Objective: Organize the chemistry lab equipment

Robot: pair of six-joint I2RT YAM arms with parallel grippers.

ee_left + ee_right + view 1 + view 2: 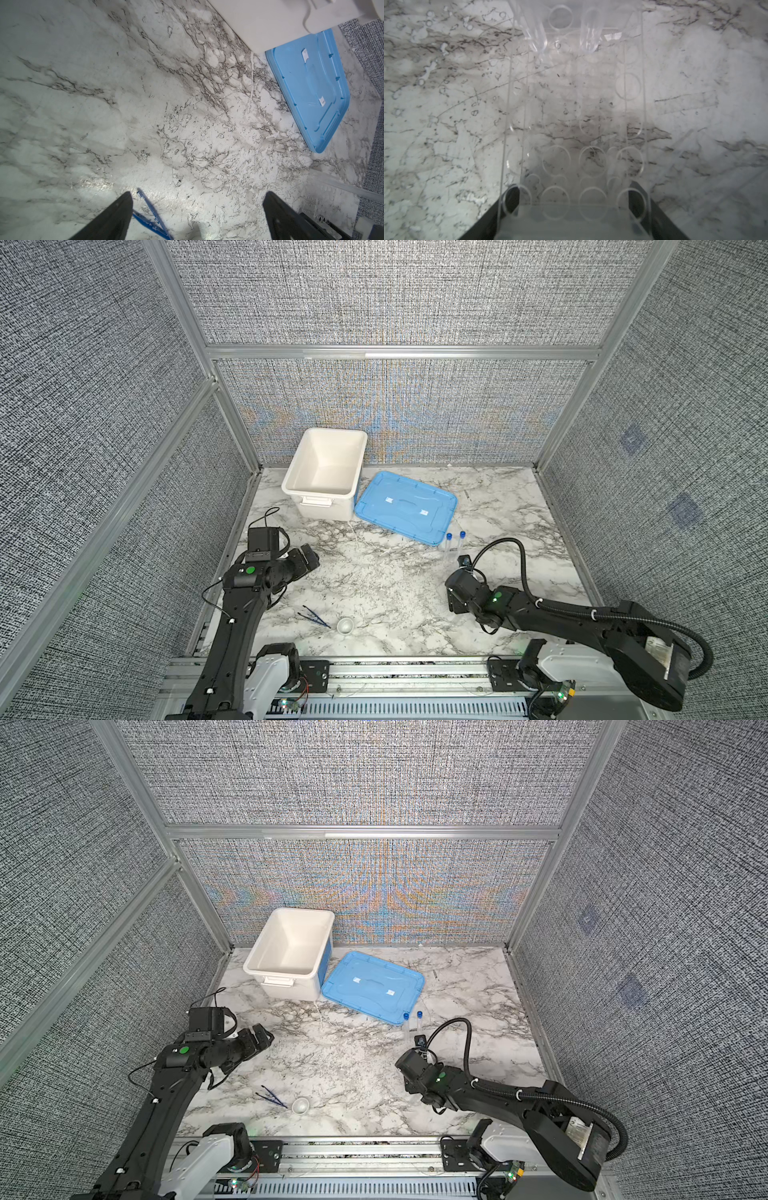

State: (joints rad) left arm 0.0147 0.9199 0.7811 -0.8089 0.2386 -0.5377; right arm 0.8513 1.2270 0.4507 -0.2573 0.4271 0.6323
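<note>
Chemistry lab equipment sits in two spots on the marble table (395, 585). On the right, just near of the blue lid (405, 506), two clear tubes with blue caps (449, 545) stand upright at the far end of a clear rack (571, 124). The right gripper (574, 189) has its fingers set against the rack's two side walls and looks to be clamping it. At the near left lie dark thin tweezers (313, 616), with a small round whitish dish (345, 625) just beside them. The left gripper (199, 194) hovers empty, fingers spread wide.

I'd expect the rack to be light, stiff, slick and probably brittle. It should be held by its walls and kept level, or the tubes may tip. The tweezers lie flat and thin, so pinch them across the joined end. The white tub (324, 506) stands open at the far left.
</note>
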